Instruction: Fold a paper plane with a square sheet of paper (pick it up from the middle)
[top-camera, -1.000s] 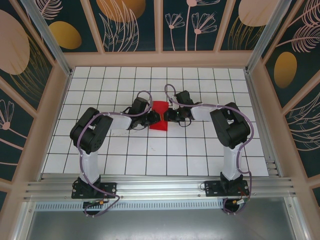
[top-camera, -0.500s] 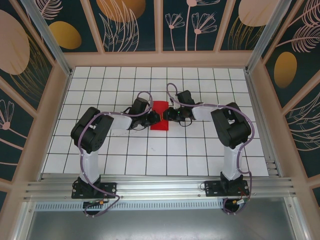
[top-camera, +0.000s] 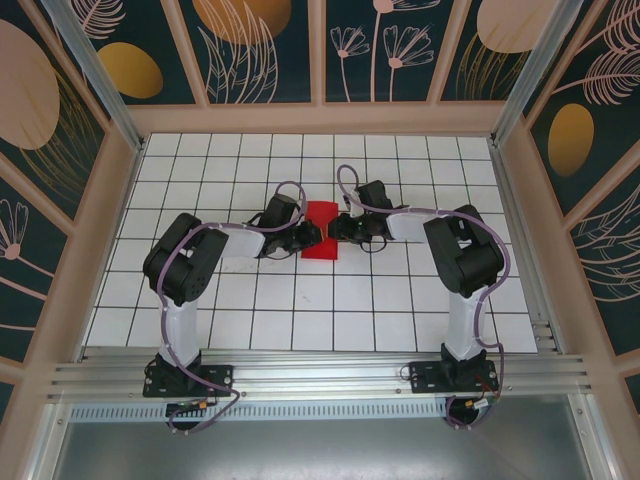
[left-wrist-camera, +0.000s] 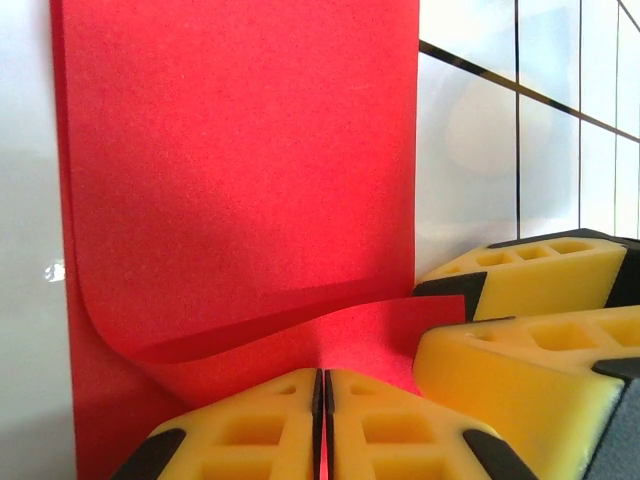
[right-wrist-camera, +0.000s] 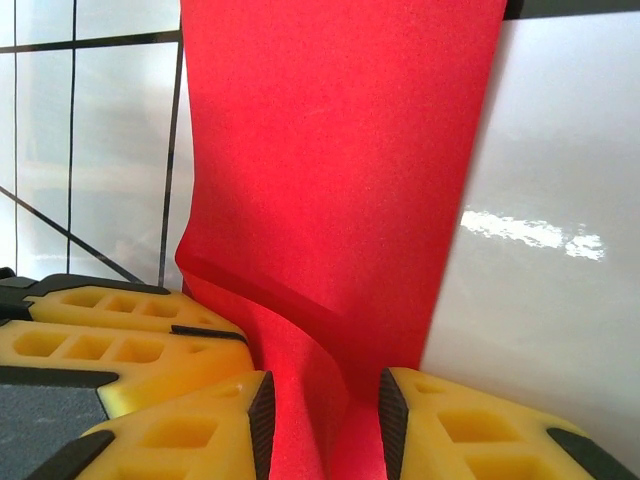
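The square sheet of paper (top-camera: 321, 213) lay on the bench (top-camera: 300, 300) btw. our claws. The left claw (left-wrist-camera: 323, 372) was pinched shut on the sheet near its middle, lifting a curl. The right claw (right-wrist-camera: 320, 385) stood a bit apart, a red bump in its gap. We thought the paper v. light & floppy, easy to rip: pinch the middle softly.

The left arm (top-camera: 235, 246) and right arm (top-camera: 412, 222) reach inward, wrists low, tips nearly meeting. The left gripper (left-wrist-camera: 322, 425) is pinched tight on the square sheet of paper (left-wrist-camera: 240, 180) — the right gripper (right-wrist-camera: 322, 420) stands with its jaws parted around that sheet.
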